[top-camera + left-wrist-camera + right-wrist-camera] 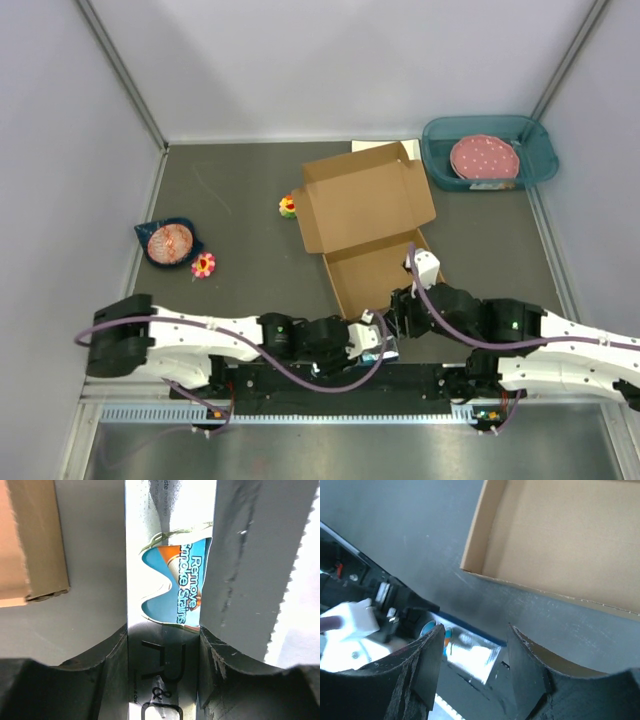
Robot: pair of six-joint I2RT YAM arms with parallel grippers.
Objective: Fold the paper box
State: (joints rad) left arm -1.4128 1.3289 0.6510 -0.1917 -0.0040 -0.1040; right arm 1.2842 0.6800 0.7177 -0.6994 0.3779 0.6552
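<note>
Box [365,230] sits centre of table [230,200], tray formed, lid lying open behind it. Left claw [162,630] just off tray's near corner, jaws half closed around silver packet [170,580] — looks pinched, though contact is hard to confirm. Right claw [476,630] close by, jaws apart, empty. Likely step: packet into tray. Grip square across narrow sides, lift clear of near wall, lay flat — else lid won't fold shut.

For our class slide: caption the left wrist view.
Left gripper framing a printed silver packet, paper box edge at left.
</note>
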